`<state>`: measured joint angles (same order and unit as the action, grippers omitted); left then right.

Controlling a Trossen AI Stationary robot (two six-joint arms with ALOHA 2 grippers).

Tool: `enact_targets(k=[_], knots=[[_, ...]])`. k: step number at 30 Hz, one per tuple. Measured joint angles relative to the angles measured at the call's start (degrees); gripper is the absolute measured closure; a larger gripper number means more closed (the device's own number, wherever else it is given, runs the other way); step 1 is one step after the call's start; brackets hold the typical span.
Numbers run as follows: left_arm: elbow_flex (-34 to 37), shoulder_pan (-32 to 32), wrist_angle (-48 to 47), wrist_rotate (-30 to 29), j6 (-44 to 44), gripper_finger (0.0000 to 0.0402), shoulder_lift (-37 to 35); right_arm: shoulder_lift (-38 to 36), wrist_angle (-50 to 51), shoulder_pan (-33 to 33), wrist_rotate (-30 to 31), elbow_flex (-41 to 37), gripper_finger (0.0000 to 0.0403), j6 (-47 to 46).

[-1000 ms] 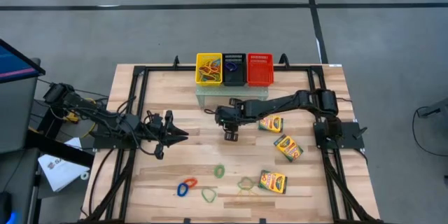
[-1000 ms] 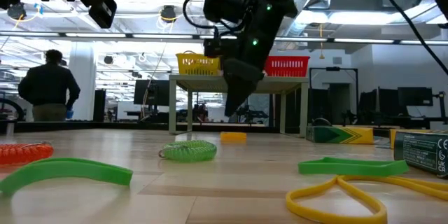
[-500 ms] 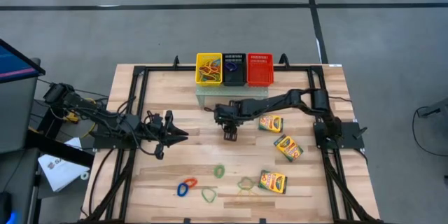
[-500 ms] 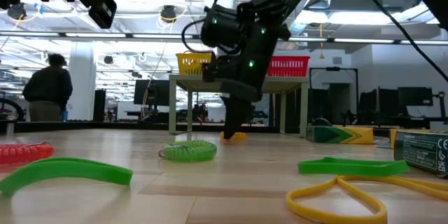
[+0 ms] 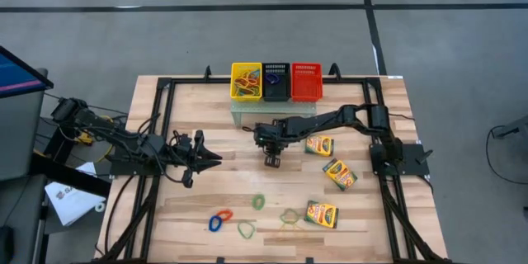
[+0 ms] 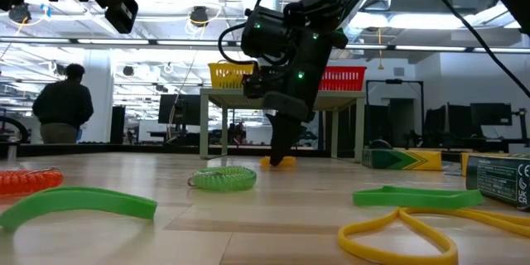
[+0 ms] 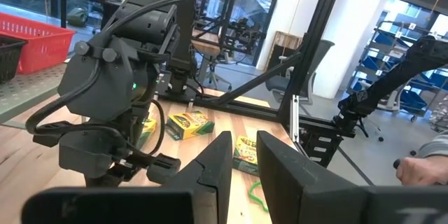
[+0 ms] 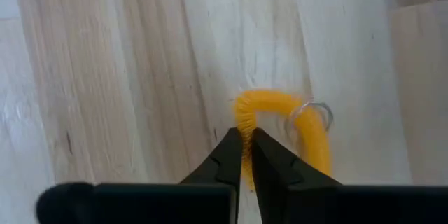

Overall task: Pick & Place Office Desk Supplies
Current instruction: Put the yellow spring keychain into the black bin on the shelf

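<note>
An orange coiled loop with a small metal ring lies on the wooden table, in front of the raised stand. My right gripper stands over it, pointing steeply down, shut on it; in the low view the loop shows at the fingertips. More loops lie toward the near edge: green, blue and red, yellow-green. Three crayon boxes lie flat at the right. My left gripper hovers at the left, level, slightly open, holding nothing. My right gripper pinches one side of the orange coil, just below its bend, between its two fingertips. The fingers come from above, pointing steeply down. The coil lies flat on the table, and its ring side stays free beside the fingers.
Yellow, black and red mesh baskets stand in a row on a raised stand at the far edge; the yellow one holds loops. A black frame rims the table. A person stands far behind.
My right gripper has come down onto the table and slightly toward the near edge, tipping steeper, and its fingers have shut on the orange coil. The coil still lies where it was.
</note>
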<state>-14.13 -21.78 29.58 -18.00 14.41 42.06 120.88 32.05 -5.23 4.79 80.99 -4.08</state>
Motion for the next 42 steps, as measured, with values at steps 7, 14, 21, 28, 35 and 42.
enact_targets(k=[7, 14, 21, 28, 35, 42], knots=[[0.0, 0.0, 0.0, 0.0, 0.0, 0.034, 0.0, -1.8, 0.1, 1.3, 1.1, -0.5, 0.0396, 1.6], [0.0, 0.0, 0.0, 0.0, 0.0, 0.034, 0.0, -12.1, -0.8, 3.9, 2.1, -0.4, 0.04, 2.7], [0.0, 0.0, 0.0, 0.0, -0.1, 0.034, 0.0, -26.0, -0.9, 7.7, 1.9, -0.4, 0.0401, 3.2], [0.0, 0.0, 0.0, 0.0, -0.2, 0.034, 0.0, -40.0, -1.2, 14.3, 2.0, -0.3, 0.0402, 4.6], [0.0, 0.0, 0.0, 0.0, -0.2, 0.034, 0.0, -49.2, -4.2, 21.4, 3.5, -1.0, 0.0403, 6.0], [0.0, 0.0, 0.0, 0.0, -0.5, 0.034, 0.0, -51.7, -5.6, 21.7, 16.1, -3.6, 0.0403, 6.3]])
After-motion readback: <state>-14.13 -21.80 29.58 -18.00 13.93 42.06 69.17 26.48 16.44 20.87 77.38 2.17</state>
